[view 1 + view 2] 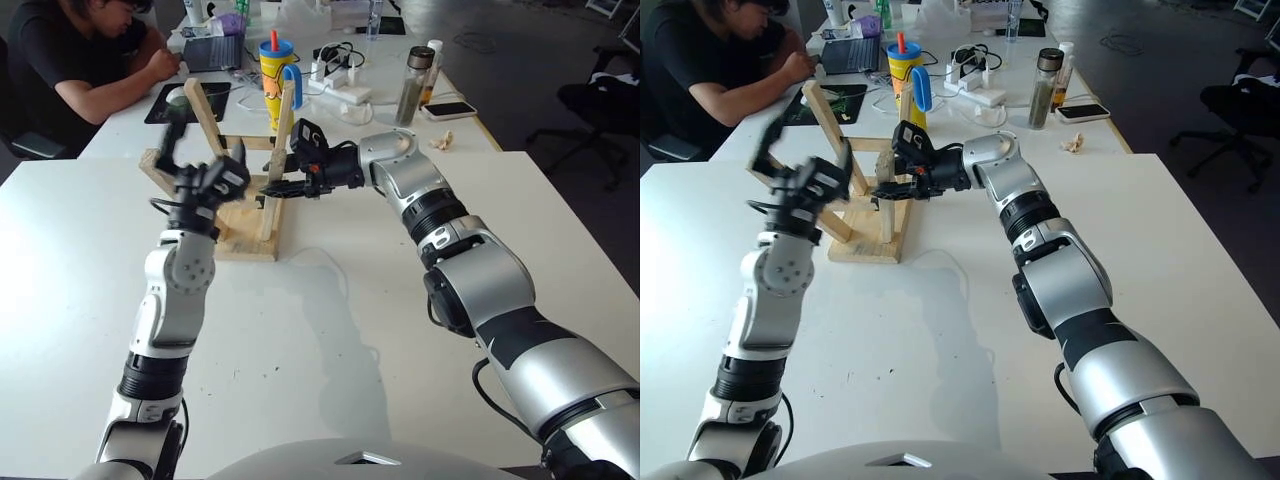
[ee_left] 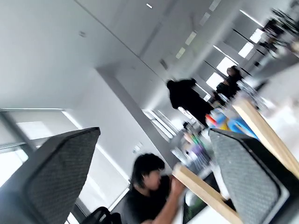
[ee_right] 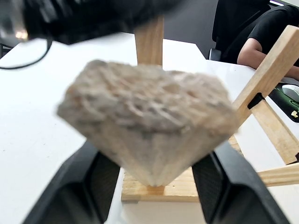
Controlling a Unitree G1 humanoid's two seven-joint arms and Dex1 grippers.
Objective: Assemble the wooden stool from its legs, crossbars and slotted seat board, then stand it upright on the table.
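Silver-grey arm shells (image 1: pixel 480 270), black joints (image 1: pixel 440 215) (cables (image 1: pixel 478 385) exposed).

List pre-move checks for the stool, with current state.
1. Right gripper holding wooden piece: ok, fingers flank it.
2. Left gripper open: ok, pads apart, near tall leg.
3. Seat board flat on table: ok.
4. Wooden piece lined up with its joint: cannot tell, gripper hides it.
5. Stool upright: not ok, legs point up.

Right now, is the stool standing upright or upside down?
Upside down: the seat board lies flat on the table, legs pointing up.
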